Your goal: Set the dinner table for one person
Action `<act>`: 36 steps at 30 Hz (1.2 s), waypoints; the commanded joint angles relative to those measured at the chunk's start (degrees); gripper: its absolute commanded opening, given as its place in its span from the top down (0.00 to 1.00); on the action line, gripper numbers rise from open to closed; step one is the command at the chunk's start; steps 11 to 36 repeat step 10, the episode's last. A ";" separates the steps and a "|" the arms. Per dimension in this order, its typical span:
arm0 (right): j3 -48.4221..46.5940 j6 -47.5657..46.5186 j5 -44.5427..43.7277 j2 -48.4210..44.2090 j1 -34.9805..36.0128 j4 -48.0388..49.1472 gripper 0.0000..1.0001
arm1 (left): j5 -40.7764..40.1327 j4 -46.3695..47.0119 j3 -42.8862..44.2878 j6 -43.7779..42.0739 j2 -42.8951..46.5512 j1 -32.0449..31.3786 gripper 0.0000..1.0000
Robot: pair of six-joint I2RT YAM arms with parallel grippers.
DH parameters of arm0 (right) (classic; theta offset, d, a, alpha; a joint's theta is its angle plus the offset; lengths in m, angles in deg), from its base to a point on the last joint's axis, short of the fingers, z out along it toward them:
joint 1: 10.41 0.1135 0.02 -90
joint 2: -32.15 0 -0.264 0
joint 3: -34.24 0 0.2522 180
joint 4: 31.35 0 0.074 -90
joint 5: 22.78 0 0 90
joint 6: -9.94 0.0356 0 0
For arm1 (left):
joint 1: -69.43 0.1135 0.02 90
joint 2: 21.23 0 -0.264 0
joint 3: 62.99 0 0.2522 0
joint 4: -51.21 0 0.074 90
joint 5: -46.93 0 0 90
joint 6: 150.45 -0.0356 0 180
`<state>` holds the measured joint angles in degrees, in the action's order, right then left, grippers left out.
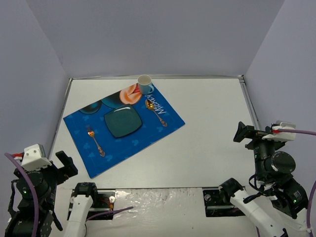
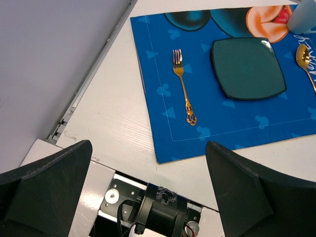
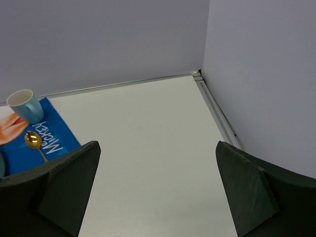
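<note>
On the white dinner table lies a blue Mickey-print placemat. A dark teal square plate sits at its middle, a gold fork to its left, a gold spoon to its right, and a light blue cup at the mat's far corner. The plate, fork and spoon also show in the left wrist view; the cup and spoon show in the right wrist view. My left gripper is open and empty at the near left. My right gripper is open and empty at the near right.
Grey walls enclose the table on three sides, with a metal edge strip along their foot. The arm bases sit in cut-outs at the near edge. Bare white tabletop lies right of the placemat.
</note>
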<state>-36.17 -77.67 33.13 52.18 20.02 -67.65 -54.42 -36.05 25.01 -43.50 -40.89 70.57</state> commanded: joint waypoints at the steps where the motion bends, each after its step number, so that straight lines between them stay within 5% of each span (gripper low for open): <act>1: 0.13 0.08 -0.19 1.14 0.51 4.79 0.00 | -0.62 1.26 0.56 0.27 -3.10 0.08 0.03; 36: 0.48 0.34 1.30 1.65 0.83 5.38 0.00 | -0.34 1.58 -1.11 1.95 -2.32 0.00 0.03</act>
